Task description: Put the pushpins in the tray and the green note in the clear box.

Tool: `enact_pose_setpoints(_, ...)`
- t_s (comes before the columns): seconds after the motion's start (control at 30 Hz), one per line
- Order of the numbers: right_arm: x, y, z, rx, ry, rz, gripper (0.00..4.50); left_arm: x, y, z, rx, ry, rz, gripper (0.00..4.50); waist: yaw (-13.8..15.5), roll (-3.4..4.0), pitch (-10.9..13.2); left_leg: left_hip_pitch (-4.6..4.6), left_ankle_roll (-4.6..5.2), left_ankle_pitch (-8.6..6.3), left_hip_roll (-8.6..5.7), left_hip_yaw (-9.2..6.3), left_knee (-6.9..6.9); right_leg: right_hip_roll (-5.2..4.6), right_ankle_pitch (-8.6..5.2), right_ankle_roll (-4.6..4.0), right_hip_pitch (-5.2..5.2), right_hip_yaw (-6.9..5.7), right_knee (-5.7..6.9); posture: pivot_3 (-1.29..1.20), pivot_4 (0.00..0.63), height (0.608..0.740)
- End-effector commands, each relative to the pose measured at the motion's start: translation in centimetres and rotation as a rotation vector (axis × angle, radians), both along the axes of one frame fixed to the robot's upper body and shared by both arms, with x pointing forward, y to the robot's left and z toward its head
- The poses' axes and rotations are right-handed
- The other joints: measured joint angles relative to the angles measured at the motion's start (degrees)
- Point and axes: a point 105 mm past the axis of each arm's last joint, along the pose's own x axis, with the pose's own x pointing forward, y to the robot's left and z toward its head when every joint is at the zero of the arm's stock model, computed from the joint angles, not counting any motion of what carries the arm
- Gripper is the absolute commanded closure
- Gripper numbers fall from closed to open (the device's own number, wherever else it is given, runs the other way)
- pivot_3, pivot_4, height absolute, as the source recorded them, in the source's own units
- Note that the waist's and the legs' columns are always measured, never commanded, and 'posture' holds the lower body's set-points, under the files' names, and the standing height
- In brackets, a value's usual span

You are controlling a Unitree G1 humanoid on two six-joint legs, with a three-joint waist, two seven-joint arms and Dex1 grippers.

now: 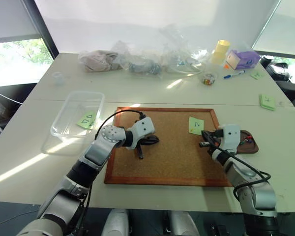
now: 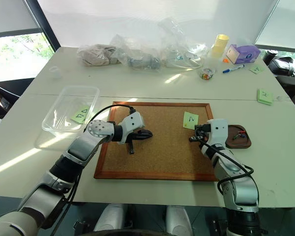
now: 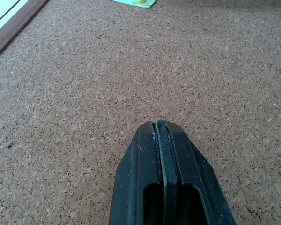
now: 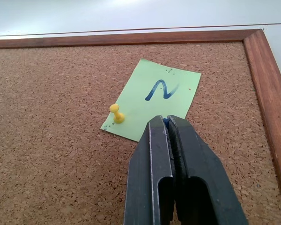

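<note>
The green note [image 4: 154,96], marked with one dark figure, lies on the cork board [image 1: 172,162] near its far right corner. A yellow pushpin [image 4: 116,114] stands in one corner of the note. My right gripper [image 4: 166,120] is shut at the note's near corner, and a blue speck, seemingly a pushpin head, shows pinched between its tips. The dark brown tray [image 1: 252,149] sits just right of the board with a few pushpins [image 1: 243,141] in it. My left gripper [image 3: 158,124] is shut and empty over the board's middle. The clear box [image 1: 64,105] stands to the left.
A second light green note [image 1: 86,119] lies inside the clear box. Plastic bags [image 1: 137,61], a yellow cup [image 1: 221,49], a purple box [image 1: 247,59], a small clear cup [image 1: 209,77] and a blue marker [image 1: 234,74] line the far table. A green note pad [image 1: 267,102] lies at the right.
</note>
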Motion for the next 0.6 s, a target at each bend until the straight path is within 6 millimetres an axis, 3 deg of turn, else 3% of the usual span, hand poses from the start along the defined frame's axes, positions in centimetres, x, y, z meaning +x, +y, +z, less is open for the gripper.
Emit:
enact_pose_setpoints(0.03, -0.1, -0.8, 2.8, -0.005, -0.141, -0.038, 4.49, -0.3, 0.0, -1.2, 0.038, 0.030, 0.000, 4.50, 0.0, 0.00, 0.0, 0.00, 0.00, 0.00, 0.00, 0.00, 0.00, 0.00, 0.00, 0.00, 0.00, 0.00, 0.00, 0.00, 0.150, 0.737)
enact_pose_setpoints(0.17, -0.3, -1.1, 4.3, 0.004, -0.227, -0.061, 4.49, -0.4, 0.0, -1.4, 0.049, 0.034, -0.005, 4.50, 0.0, 0.00, 0.0, 0.00, 0.00, 0.00, 0.00, 0.00, 0.00, 0.00, 0.01, 0.01, 0.00, 0.00, 0.00, 0.00, 0.150, 0.737)
enact_pose_setpoints(0.4, -0.4, -1.9, 4.8, 0.034, -0.257, -0.109, 4.49, -0.5, 0.0, -1.5, 0.053, 0.037, -0.013, 4.50, -0.1, 0.00, 0.0, 0.01, 0.00, 0.00, 0.01, 0.00, 0.00, 0.01, 0.00, 0.00, 0.00, 0.00, 0.01, 0.00, 0.150, 0.737)
enact_pose_setpoints(0.6, -2.0, -7.6, 3.8, -0.029, -0.200, -0.352, 4.49, -0.6, 0.1, -1.5, 0.055, 0.036, -0.015, 4.50, 0.0, 0.00, 0.0, 0.00, 0.00, 0.00, 0.01, 0.00, 0.00, 0.00, -0.01, -0.02, 0.00, 0.00, 0.00, 0.00, 0.150, 0.737)
